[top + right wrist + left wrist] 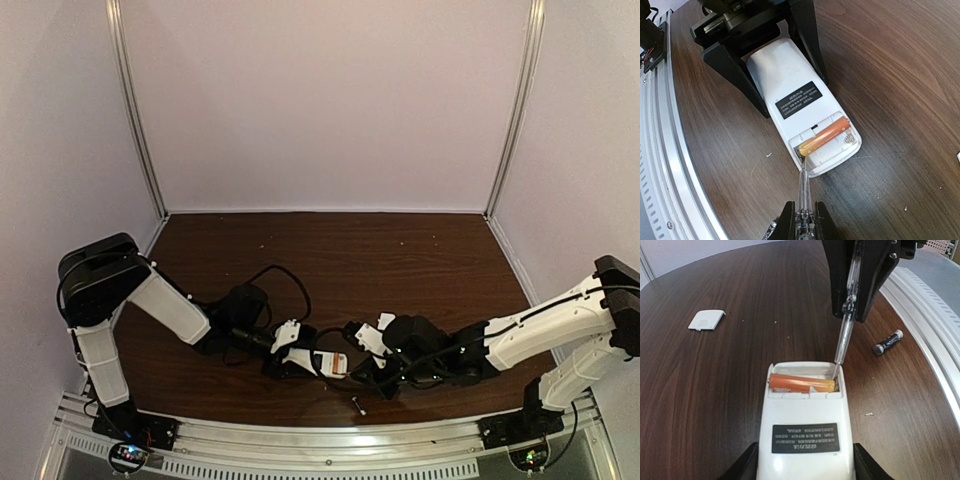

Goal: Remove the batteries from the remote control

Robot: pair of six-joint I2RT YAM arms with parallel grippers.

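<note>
The remote control (805, 420) lies back side up on the worktop (715, 390), close to its near edge and about midway along it, with its battery bay uncovered. The left jaws grasp it by its two long sides. The right jaws are clenched on the clear handle of a screwdriver (845, 335), whose tip sits inside the bay at one end of the orange battery (802, 383). The dark battery (887, 342) lies loose on the worktop, just right of the remote and nearer the metal rail (935, 340). A small white cover (706, 319) lies farther in, well apart.
</note>
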